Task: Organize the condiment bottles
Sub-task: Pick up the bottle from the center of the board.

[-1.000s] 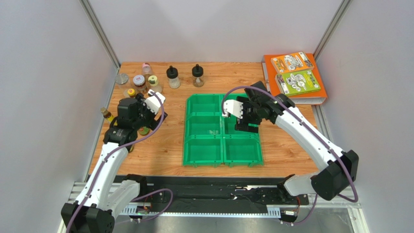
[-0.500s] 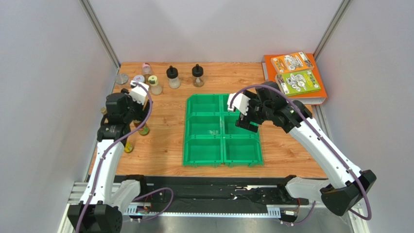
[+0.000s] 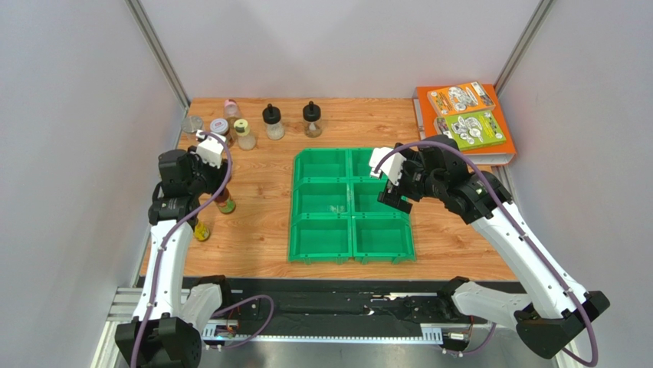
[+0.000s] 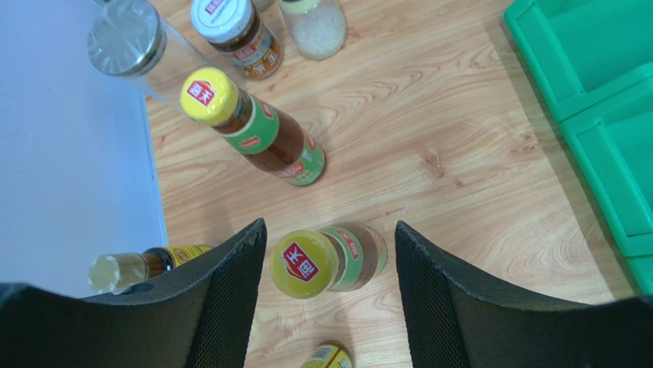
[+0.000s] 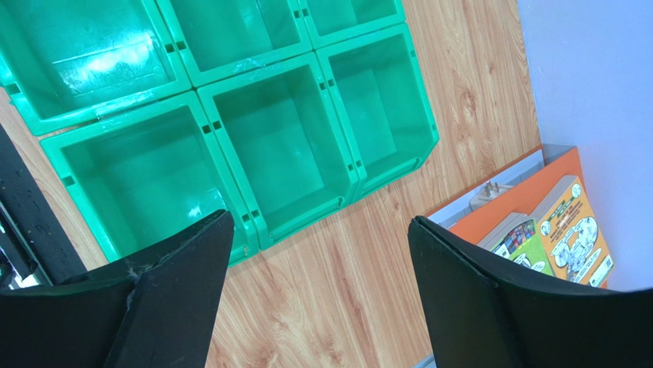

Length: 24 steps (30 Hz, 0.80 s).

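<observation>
In the left wrist view my left gripper [image 4: 328, 230] is open, its fingers either side of an upright yellow-capped brown bottle [image 4: 306, 264] below them, not touching it. A second yellow-capped bottle [image 4: 253, 126] stands just beyond. A silver-capped jar [image 4: 126, 38], a white-capped jar [image 4: 234, 27] and a clear jar [image 4: 314, 23] stand further back. In the top view my left gripper [image 3: 208, 178] hovers by the bottle [image 3: 224, 202]. Two black-capped bottles [image 3: 271, 121] stand at the back. My right gripper [image 3: 392, 192] is open and empty over the green bin [image 3: 306, 249].
Orange and green books [image 3: 464, 119] lie at the back right, also in the right wrist view [image 5: 559, 222]. A small bottle [image 4: 146, 267] stands by the left wall. Another yellow one [image 3: 201, 230] is near the left edge. The bin's compartments [image 5: 276, 146] hold nothing.
My left arm has swung left and back toward the bottle cluster. My right arm has risen, staying over the bin's right side. Both grippers stayed open.
</observation>
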Each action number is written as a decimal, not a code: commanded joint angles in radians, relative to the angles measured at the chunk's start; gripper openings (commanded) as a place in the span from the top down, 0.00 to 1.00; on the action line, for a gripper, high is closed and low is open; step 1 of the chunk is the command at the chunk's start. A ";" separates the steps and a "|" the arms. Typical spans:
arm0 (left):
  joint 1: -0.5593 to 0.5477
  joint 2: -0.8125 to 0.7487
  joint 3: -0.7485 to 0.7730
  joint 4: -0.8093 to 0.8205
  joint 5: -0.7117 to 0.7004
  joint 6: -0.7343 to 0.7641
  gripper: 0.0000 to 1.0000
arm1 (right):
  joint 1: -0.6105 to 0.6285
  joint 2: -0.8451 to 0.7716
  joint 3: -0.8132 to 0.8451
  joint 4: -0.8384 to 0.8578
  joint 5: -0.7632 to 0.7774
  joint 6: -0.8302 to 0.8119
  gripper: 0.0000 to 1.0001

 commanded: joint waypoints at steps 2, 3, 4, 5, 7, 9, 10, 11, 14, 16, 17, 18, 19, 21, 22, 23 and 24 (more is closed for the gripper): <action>0.039 0.006 -0.019 0.012 0.033 -0.015 0.32 | 0.006 -0.047 -0.017 0.048 -0.024 0.048 0.12; 0.045 0.009 -0.019 0.012 0.038 -0.015 0.32 | 0.006 -0.055 -0.029 0.051 -0.026 0.052 0.12; 0.051 0.012 -0.019 0.012 0.044 -0.015 0.32 | 0.006 -0.058 -0.034 0.054 -0.027 0.054 0.12; 0.059 0.018 -0.020 0.013 0.048 -0.015 0.32 | 0.006 -0.063 -0.039 0.055 -0.029 0.056 0.12; 0.068 0.023 -0.025 0.018 0.053 -0.016 0.34 | 0.006 -0.073 -0.052 0.061 -0.031 0.060 0.12; 0.074 0.026 -0.031 0.021 0.064 -0.018 0.36 | 0.004 -0.076 -0.058 0.063 -0.031 0.062 0.12; 0.074 0.027 -0.032 0.022 0.065 -0.018 0.37 | 0.004 -0.081 -0.063 0.065 -0.031 0.062 0.12; 0.077 0.029 -0.036 0.021 0.070 -0.018 0.38 | 0.004 -0.083 -0.065 0.063 -0.029 0.062 0.12; 0.085 0.024 -0.043 0.019 0.070 -0.018 0.38 | 0.004 -0.089 -0.069 0.063 -0.026 0.060 0.12; 0.088 0.020 -0.049 0.022 0.070 -0.015 0.38 | 0.006 -0.090 -0.074 0.065 -0.024 0.062 0.12; 0.091 0.020 -0.049 0.024 0.068 -0.015 0.38 | 0.006 -0.093 -0.075 0.065 -0.026 0.062 0.12; 0.094 0.021 -0.051 0.022 0.070 -0.013 0.38 | 0.004 -0.095 -0.078 0.066 -0.026 0.062 0.12; 0.093 0.020 -0.049 0.027 0.070 -0.013 0.40 | 0.004 -0.096 -0.078 0.068 -0.027 0.063 0.12; 0.097 0.023 -0.049 0.024 0.071 -0.013 0.45 | 0.006 -0.096 -0.083 0.069 -0.027 0.066 0.12; 0.099 0.024 -0.051 0.029 0.073 -0.013 0.48 | 0.006 -0.098 -0.085 0.069 -0.027 0.066 0.12; 0.102 0.026 -0.051 0.029 0.076 -0.013 0.51 | 0.004 -0.098 -0.089 0.071 -0.027 0.066 0.12; 0.103 0.027 -0.051 0.029 0.077 -0.013 0.55 | 0.004 -0.100 -0.091 0.072 -0.027 0.066 0.12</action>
